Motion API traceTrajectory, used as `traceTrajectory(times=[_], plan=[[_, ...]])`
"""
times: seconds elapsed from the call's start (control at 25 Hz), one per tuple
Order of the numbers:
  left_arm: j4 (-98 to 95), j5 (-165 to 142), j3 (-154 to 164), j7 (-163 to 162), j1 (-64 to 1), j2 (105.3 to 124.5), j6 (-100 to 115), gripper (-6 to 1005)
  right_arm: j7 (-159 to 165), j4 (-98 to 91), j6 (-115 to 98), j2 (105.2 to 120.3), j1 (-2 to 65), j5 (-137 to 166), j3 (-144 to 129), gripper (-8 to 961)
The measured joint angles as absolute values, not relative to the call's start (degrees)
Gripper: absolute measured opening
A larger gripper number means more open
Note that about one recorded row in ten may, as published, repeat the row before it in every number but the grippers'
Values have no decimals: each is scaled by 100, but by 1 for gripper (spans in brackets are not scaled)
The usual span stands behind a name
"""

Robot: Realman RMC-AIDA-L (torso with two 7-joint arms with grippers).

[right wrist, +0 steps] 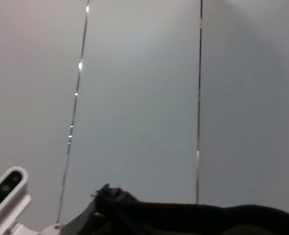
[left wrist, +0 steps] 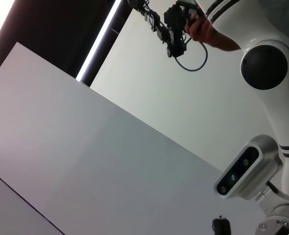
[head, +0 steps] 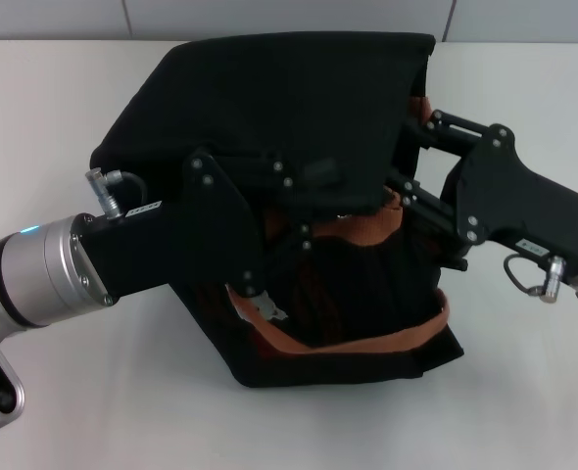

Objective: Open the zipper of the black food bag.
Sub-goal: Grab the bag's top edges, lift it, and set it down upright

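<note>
The black food bag (head: 299, 108) fills the middle of the head view, slumped on the white table (head: 64, 392), its lid flap thrown toward the upper frame. The left gripper (head: 304, 211) reaches in from the lower left, the right gripper (head: 407, 162) from the right edge — whether either claw is apart or together cannot be told. The risk: a pull may drag the soft bag across the table, or snag an orange strap (head: 367, 338). Only the head view shows the bag whole; the wrist views face walls.
</note>
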State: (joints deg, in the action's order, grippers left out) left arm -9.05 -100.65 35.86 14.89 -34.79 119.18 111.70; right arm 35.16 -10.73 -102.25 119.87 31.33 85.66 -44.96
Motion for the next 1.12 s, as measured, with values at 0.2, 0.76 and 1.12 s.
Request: traceTrajectory(times=[0.2, 0.76, 1.12], plan=[[-905, -10073, 3588, 1488, -3481, 11919, 11172, 181, 3315, -827, -10188, 11989, 3196, 8173, -4473, 466], [-905, -10063, 3586, 1492, -3458, 11918, 11172, 181, 3399, -676, -10261, 11968, 2744, 7544, -4458, 465], [-905, -10063, 3586, 1494, -3466, 11918, 11170, 181, 3435, -905, -10907, 11963, 2569, 7528, -4467, 466]])
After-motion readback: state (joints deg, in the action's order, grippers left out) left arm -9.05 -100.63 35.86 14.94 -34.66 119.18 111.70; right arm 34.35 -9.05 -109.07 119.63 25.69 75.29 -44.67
